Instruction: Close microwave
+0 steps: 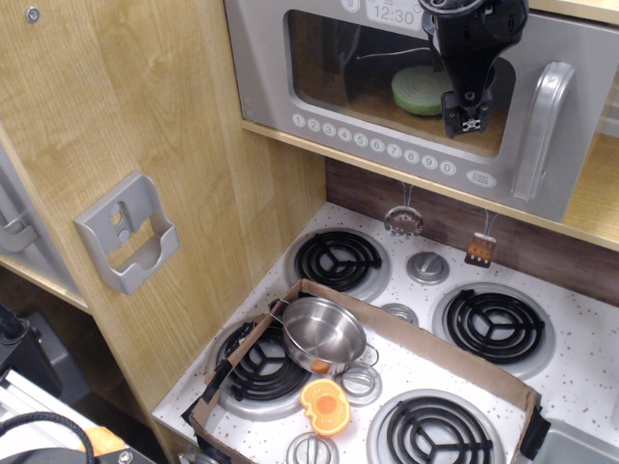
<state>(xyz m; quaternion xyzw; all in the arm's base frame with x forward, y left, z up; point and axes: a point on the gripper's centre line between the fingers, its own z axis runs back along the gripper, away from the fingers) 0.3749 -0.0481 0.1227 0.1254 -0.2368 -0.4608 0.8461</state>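
Observation:
The microwave [280, 68] sits at the top of the view, built into light wood. Its wide grey door lies flat against the front. The door has a clear window, a curved silver handle [537, 130] at the right and a row of round number buttons [372, 143] along the bottom. A green round object [418, 90] shows inside through the window. My black gripper [466, 114] hangs in front of the window's right part, fingers pointing down and close together, holding nothing.
Below is a toy stove top [580, 329] with several black coil burners. A cardboard tray [435, 348] on it holds a small steel pot [324, 332] and an orange piece [325, 406]. A grey plastic wall holder [128, 232] is on the wooden panel at left.

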